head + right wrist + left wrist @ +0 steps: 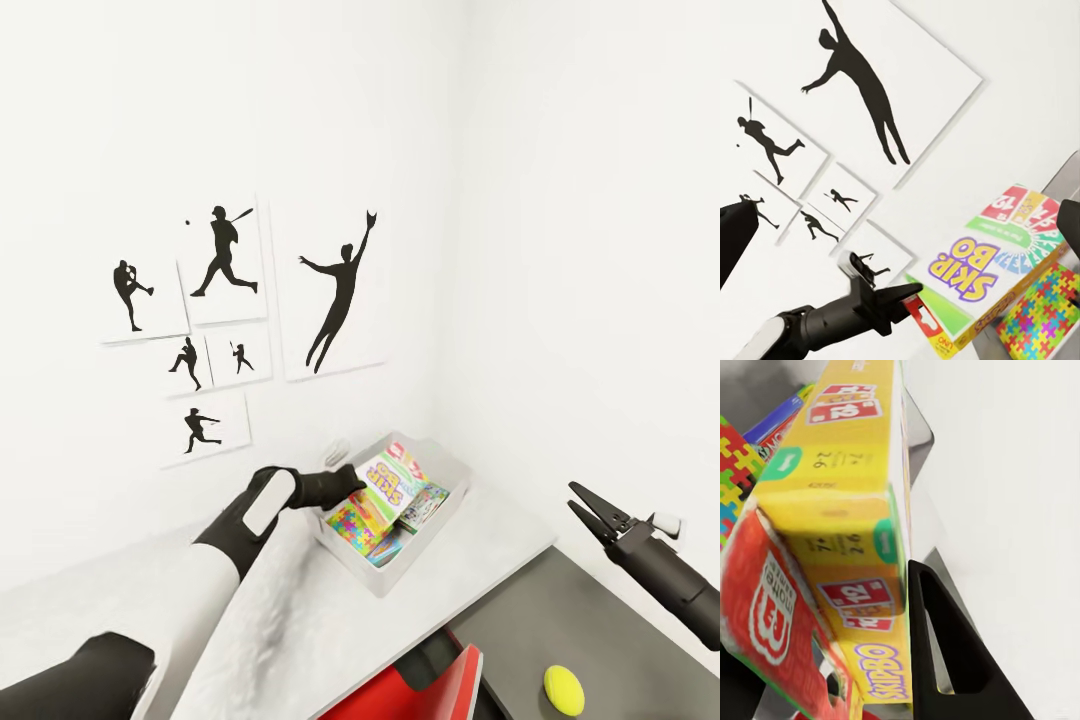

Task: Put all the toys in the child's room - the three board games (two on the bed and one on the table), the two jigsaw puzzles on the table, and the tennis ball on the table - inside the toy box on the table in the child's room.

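SKIP BO box point(385, 482) stands tilted in the toy box point(452, 478) on the table point(300, 600), beside a puzzle point(352, 522). Left gripper point(345, 478) clamps its edge; right gripper point(590, 508) open, empty. Ball point(563, 690) on dark side unit point(590, 630).

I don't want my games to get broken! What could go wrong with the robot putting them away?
Two things, maybe. The left gripper holds the SKIP BO box tilted over the toy box, on top of a jigsaw puzzle and other games; let go like this, it might slide off or end up sticking out. The tennis ball sits on the dark side unit, apart from the toy box, so it could get left out or roll if bumped.
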Robot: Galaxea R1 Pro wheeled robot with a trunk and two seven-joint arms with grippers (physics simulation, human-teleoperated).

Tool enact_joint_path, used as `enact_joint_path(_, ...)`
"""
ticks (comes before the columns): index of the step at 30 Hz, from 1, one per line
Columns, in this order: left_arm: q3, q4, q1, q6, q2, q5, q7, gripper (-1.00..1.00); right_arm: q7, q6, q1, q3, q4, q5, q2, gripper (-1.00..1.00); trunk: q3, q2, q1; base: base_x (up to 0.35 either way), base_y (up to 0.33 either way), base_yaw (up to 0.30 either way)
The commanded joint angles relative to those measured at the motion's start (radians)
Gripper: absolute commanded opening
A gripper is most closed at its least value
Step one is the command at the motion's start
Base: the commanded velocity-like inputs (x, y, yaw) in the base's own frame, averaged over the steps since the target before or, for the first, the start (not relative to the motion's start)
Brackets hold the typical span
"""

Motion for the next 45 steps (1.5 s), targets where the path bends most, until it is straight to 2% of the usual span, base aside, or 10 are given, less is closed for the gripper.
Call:
enact_joint_path(1, -0.002, 0.004, 0.0, 0.0, 0.001, -0.004, -0.01, -1.0, 0.002, 0.006, -0.001, -0.001, 0.0, -0.001, 0.0, 1.0, 0.0, -0.001, 0.0, 0.0, 0.0, 0.0)
enact_joint_path(22, -0.004, 0.01, 0.0, -0.004, -0.002, -0.005, -0.022, -1.0, 0.005, 0.005, -0.001, -0.004, 0.0, -0.001, 0.0, 1.0, 0.0, -0.001, 0.0, 0.0, 0.0, 0.0)
enact_joint_path(25, 0.009, -0.007, -0.007, -0.015, 0.015, -0.006, -0.036, -1.0, 0.017, 0.004, -0.002, -0.021, 0.0, -0.004, 0.016, 1.0, 0.0, -0.001, 0.0, 0.0, 0.0, 0.0)
enact_joint_path(27, 0.009, -0.009, -0.01, -0.015, 0.02, -0.006, -0.036, -1.0, 0.017, 0.004, -0.002, -0.032, 0.0, -0.004, 0.016, 1.0, 0.0, -0.001, 0.0, 0.0, 0.0, 0.0)
enact_joint_path(31, 0.003, 0.002, -0.032, -0.032, -0.003, -0.007, -0.013, -1.0, 0.012, 0.004, -0.002, -0.037, 0.001, -0.005, 0.009, 1.0, 0.0, -0.001, 0.0, 0.0, 0.0, 0.0)
enact_joint_path(38, 0.001, 0.003, -0.061, -0.039, 0.008, -0.007, 0.027, -1.0, 0.013, 0.004, -0.002, -0.04, 0.003, -0.005, 0.001, 1.0, 0.0, -0.001, 0.0, 0.0, 0.0, 0.0)
enact_joint_path(45, 0.002, 0.004, -0.065, -0.04, 0.004, -0.007, 0.03, -1.0, 0.014, 0.005, -0.002, -0.04, 0.003, -0.007, 0.0, 1.0, 0.0, -0.001, 0.0, 0.0, 0.0, 0.0)
